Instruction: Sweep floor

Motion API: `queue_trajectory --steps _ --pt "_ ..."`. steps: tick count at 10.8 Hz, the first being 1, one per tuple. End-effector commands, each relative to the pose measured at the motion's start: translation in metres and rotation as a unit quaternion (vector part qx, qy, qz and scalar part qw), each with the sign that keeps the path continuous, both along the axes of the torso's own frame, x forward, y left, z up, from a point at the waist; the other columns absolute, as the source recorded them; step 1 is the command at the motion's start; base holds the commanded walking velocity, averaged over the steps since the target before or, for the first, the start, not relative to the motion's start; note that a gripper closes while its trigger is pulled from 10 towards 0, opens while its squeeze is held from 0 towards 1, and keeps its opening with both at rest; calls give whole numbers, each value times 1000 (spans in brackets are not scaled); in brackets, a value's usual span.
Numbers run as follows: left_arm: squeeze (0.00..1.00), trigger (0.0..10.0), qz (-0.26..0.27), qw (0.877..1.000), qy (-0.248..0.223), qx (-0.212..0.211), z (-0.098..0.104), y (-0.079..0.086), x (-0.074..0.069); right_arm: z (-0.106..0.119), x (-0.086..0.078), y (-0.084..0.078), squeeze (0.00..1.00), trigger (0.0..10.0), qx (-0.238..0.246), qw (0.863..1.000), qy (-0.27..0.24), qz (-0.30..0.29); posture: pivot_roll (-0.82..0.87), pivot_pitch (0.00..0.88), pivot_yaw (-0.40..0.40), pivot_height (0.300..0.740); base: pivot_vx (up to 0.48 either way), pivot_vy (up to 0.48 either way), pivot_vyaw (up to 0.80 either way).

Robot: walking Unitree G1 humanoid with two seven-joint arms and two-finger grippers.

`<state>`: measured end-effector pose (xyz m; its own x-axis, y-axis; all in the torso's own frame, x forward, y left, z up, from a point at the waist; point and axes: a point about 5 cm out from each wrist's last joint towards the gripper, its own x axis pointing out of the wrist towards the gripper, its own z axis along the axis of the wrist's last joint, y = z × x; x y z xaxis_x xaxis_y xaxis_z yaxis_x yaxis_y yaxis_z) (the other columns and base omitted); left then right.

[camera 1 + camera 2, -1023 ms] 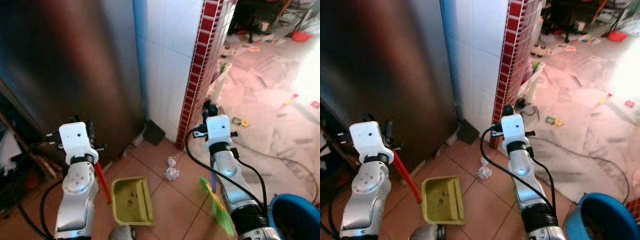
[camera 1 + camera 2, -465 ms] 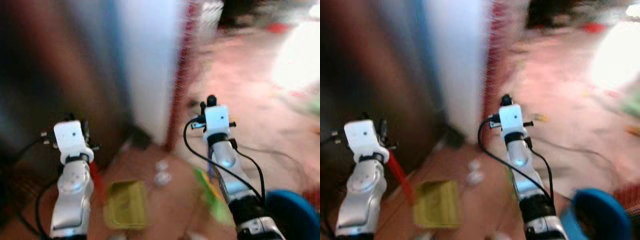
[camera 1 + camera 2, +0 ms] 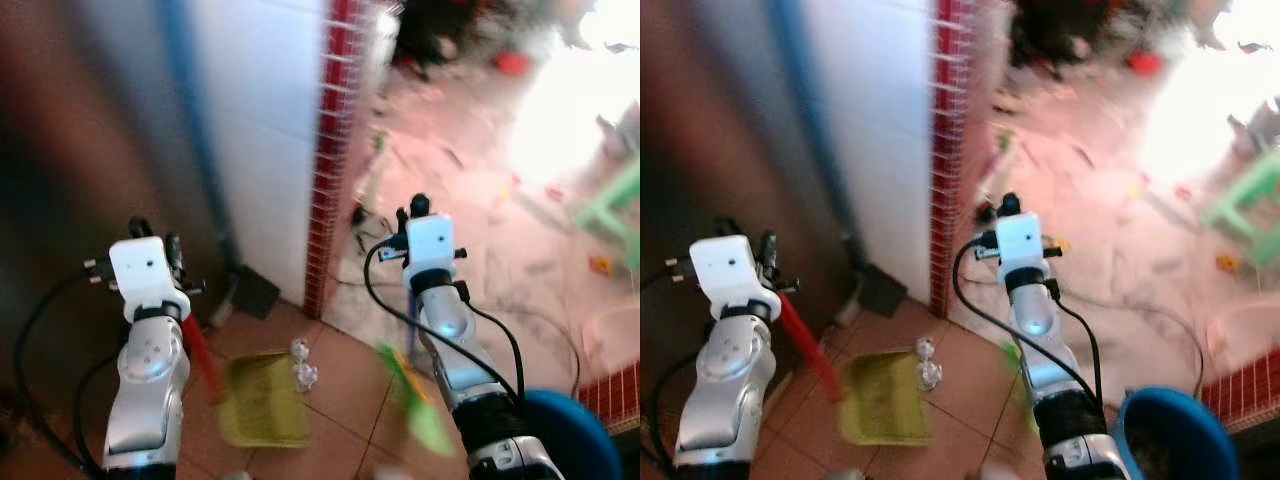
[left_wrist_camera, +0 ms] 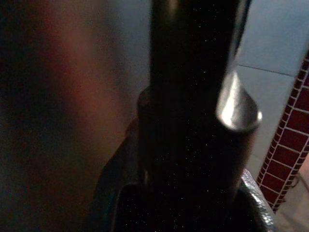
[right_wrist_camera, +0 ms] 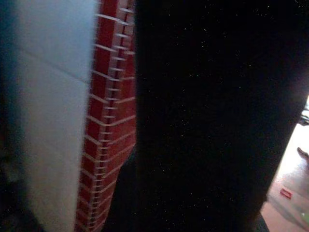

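Holding: left gripper [image 3: 150, 240] w/ red handle of yellow-green dustpan [image 3: 262, 400], grip state can't tell; crumpled litter [image 3: 302, 368] at pan's far right edge; right gripper [image 3: 420, 215] w/ green broom [image 3: 412, 405], nearer, fingers unclear.

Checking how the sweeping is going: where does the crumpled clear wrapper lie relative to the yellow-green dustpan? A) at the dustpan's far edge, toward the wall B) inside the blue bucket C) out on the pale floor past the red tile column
A: the crumpled wrapper lies at the far edge of the dustpan, on the side toward the white tiled wall.
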<state>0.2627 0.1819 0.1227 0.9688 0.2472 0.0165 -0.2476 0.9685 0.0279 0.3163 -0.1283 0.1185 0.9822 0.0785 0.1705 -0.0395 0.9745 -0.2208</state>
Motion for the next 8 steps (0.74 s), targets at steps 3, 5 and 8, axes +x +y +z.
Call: queue_trajectory --steps 3,5,8 --pt "0 10000 -6 1000 -29 5 13 -4 3 6 3 -13 0 10000 -25 999 -12 -15 -42 9 -8 740 0 434 0" --pt "0 10000 -8 999 -30 9 14 -5 4 6 3 -12 0 10000 -25 1000 -12 -14 -40 6 -7 740 0 431 0" --pt "0 10000 -8 999 -25 21 11 -7 7 7 4 -12 0 10000 -26 999 -14 -15 -42 6 -8 740 86 115 0"
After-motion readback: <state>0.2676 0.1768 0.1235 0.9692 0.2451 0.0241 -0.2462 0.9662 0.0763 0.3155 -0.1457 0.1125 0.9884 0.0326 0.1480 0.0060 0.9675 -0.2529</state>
